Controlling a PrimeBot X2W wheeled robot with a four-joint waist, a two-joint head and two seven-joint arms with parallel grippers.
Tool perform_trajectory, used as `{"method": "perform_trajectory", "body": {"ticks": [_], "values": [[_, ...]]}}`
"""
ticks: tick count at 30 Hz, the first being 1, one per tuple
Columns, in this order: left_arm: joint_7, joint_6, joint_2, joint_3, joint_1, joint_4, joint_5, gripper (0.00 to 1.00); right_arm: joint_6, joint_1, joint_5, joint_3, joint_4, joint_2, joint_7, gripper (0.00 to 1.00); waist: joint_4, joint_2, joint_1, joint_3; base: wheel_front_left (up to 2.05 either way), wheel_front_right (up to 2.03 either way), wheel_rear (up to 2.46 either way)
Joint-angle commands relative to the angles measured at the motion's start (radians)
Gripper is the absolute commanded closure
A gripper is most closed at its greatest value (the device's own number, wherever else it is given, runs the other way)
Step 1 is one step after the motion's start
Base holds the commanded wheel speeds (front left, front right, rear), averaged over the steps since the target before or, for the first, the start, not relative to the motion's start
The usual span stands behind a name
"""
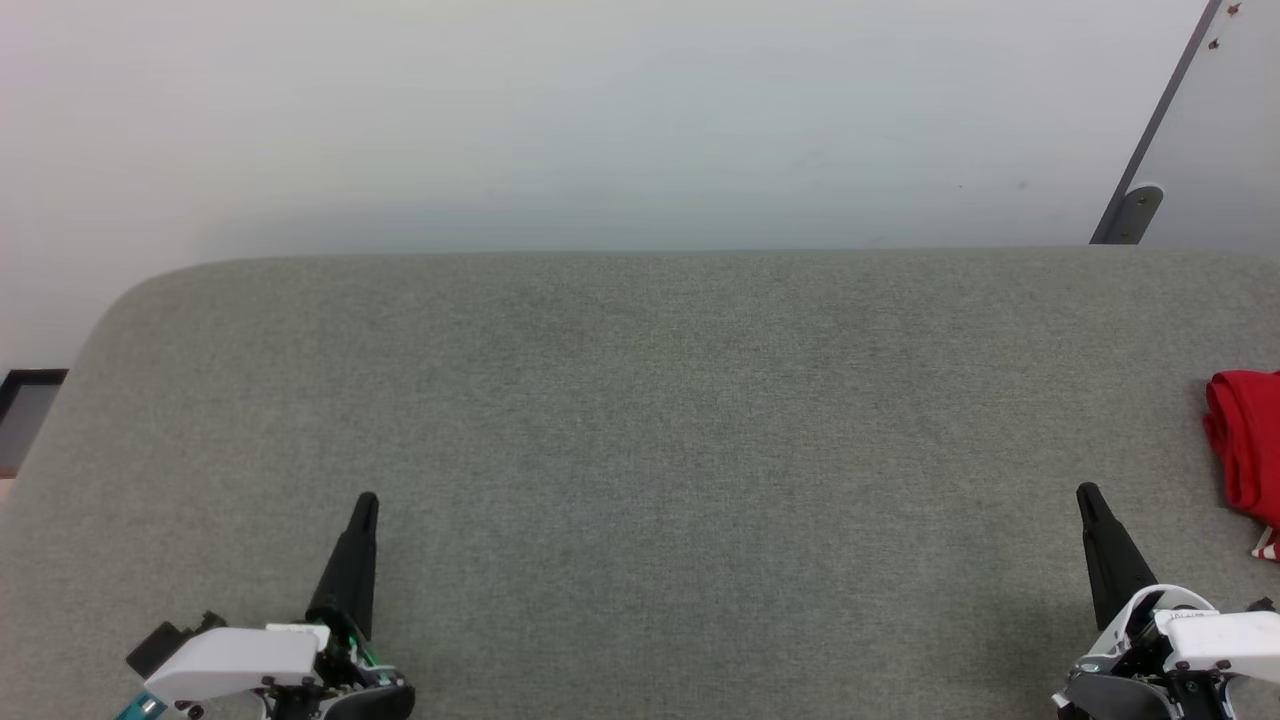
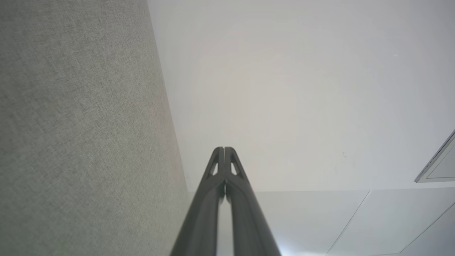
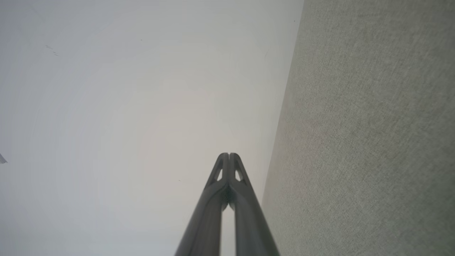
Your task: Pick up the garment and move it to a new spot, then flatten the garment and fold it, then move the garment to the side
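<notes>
Red cloth garment [image 1: 1245, 445] lies bunched at the right edge of the grey felt-textured tabletop [image 1: 640, 420], partly cut off by the head view. It shows soft rolled folds, with a red-and-white striped scrap just below. Cannot tell if it is neatly folded.

Left gripper [image 1: 366, 503] sits near the front-left corner. Right gripper [image 1: 1088, 493] sits near the front-right, close to the garment but apart from it. Both have fingers pressed together, holding nothing.

Judgement: either nothing is begun or the garment is already set aside; its compact shape at the edge favours the latter.

Tabletop is matte and fine-woven, with a rounded far-left corner. Smooth pale wall [image 1: 600, 120] behind.
</notes>
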Motion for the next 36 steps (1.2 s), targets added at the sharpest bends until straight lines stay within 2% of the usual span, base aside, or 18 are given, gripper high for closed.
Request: {"method": "perform_trajectory", "body": {"ticks": [1, 36], "values": [[0.005, 0.002, -0.002, 0.002, -0.01, 0.002, 0.002, 1.0, -0.001, -0.003, 0.005, 0.001, 0.0, -0.001, 0.002, 1.0, 0.0, 0.0, 0.0, 0.0, 0.0, 0.0, 0.0], [0.007, 0.002, -0.005, 0.006, -0.011, 0.002, 0.006, 1.0, -0.001, -0.003, 0.005, 0.001, 0.0, -0.001, 0.001, 1.0, 0.0, 0.0, 0.0, 0.0, 0.0, 0.0, 0.0]]}}
